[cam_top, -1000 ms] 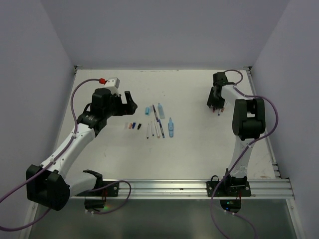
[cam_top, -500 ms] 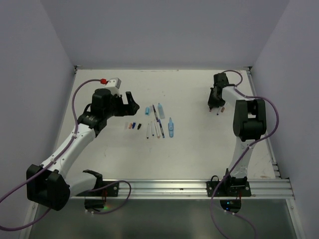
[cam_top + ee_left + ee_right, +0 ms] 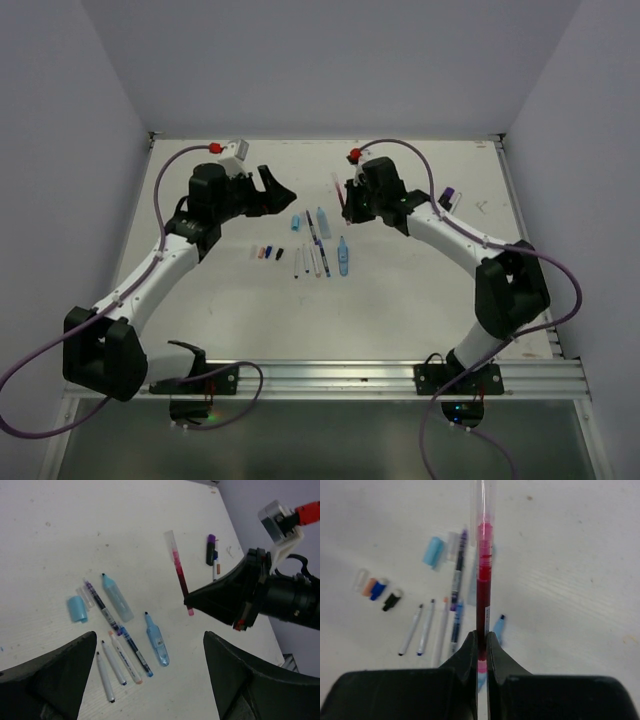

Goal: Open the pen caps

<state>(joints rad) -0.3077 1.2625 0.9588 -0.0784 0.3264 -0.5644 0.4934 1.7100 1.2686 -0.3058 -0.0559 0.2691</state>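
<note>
Red pen (image 3: 482, 580) in right pincer (image 3: 481, 639), seven pens (image 3: 118, 600) clustered.

Bright, even light falls from above on the white table (image 3: 400, 310), the arms (image 3: 150, 277) make only soft, pale shadows, the top picture is sharp, and the black fingers (image 3: 50, 680) close to each wrist camera look big, dark and blurry.

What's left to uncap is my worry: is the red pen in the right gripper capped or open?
Capped. The red pen, pinched in the right gripper, has its clear cap covering the far end.
</note>
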